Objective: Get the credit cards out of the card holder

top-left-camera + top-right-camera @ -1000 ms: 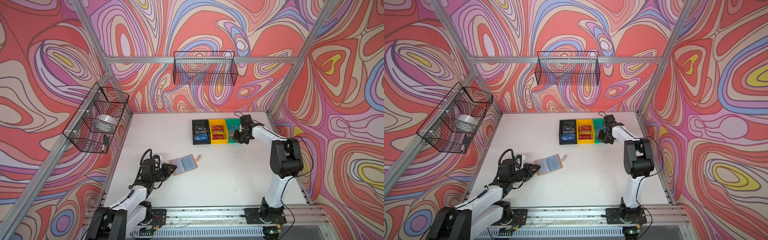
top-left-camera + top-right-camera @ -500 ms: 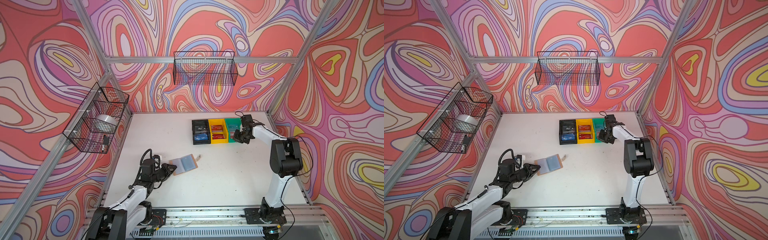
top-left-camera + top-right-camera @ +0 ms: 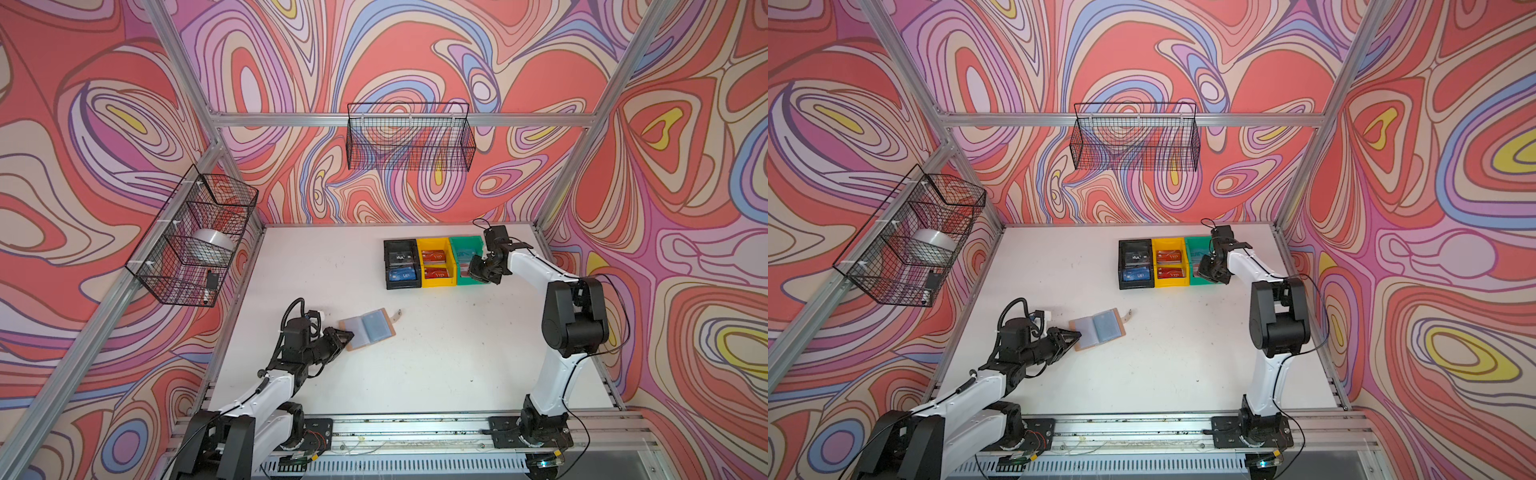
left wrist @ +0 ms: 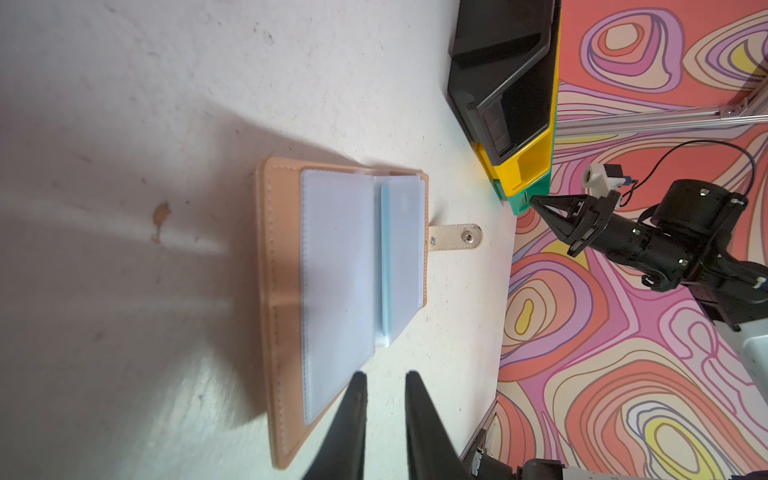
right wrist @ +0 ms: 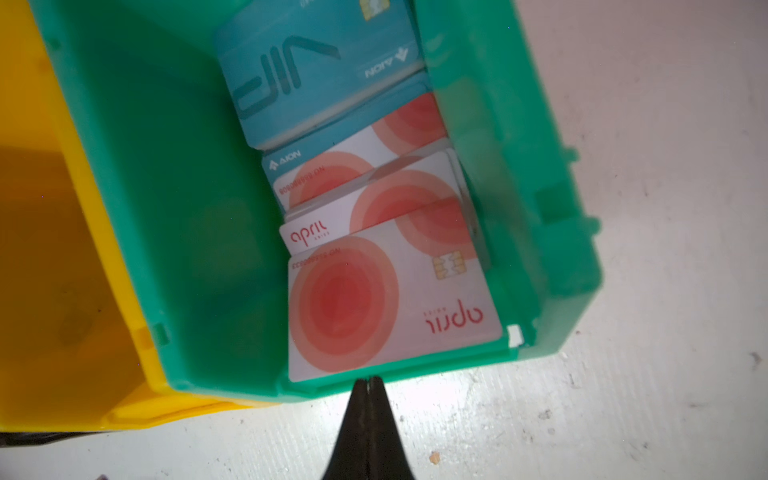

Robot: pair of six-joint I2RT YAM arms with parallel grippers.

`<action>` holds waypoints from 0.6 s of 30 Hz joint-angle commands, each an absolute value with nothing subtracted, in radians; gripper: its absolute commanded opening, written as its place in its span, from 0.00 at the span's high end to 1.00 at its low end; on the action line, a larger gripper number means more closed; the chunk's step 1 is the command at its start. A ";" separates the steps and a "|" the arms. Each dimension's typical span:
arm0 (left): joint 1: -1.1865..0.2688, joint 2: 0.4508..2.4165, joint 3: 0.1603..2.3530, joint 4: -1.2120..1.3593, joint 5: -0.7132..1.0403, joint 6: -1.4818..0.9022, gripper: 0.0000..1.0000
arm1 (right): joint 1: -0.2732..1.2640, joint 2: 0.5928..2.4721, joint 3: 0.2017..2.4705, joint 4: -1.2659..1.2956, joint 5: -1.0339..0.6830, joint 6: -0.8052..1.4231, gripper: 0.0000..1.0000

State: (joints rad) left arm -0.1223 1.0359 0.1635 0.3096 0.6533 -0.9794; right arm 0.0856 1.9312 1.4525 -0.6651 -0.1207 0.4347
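Credit cards [image 5: 390, 299] with big red circles lie in a small pile right below the right gripper [image 5: 368, 381]. That gripper is closed tight, its two tips pressed together, and it holds nothing. It hangs over the near wall of the green bin [image 5: 137, 166]. The cards are inside that bin, along one side wall. Behind them in the same bin are blue-green cards [image 5: 307, 70] with the letters VIP. A yellow bin [image 5: 41, 208] stands next to the green bin, touching it. In both top views a black bin [image 3: 388, 266] stands on the other side of the yellow one, so the three make a row near the back of the white surface [image 3: 415, 365]. Red cards [image 3: 434, 256] lie in the yellow bin.

The left gripper [image 4: 384, 376] is well apart from all that, down low near the front left. Its tips stand a little apart (a thin strip of surface shows between them), and nothing is caught in the gap. They sit right at the edge of the card holder [image 4: 282, 291]. The card holder lies open and flat on the surface, tan cover down, with clear bluish sleeves [image 4: 336, 270] facing up. Its small strap tab [image 4: 455, 237] sticks out from one edge and lies flat. I cannot tell if any card is inside the sleeves.
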 commanded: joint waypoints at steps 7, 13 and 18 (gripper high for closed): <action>-0.115 1.056 0.190 0.326 0.652 -0.968 0.79 | 0.078 1.936 1.519 -0.680 -0.106 0.424 1.00; -0.115 1.056 0.182 0.333 0.649 -0.971 0.79 | 0.078 2.041 1.600 -0.714 -0.108 0.416 1.00; -0.115 1.049 0.195 0.312 0.649 -0.961 0.80 | 0.078 2.067 1.605 -0.717 -0.108 0.416 1.00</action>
State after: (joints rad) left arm -0.1223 1.0561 0.1654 0.3107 0.6533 -0.9783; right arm 0.0837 2.0495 1.5997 -0.6941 -0.1188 0.4267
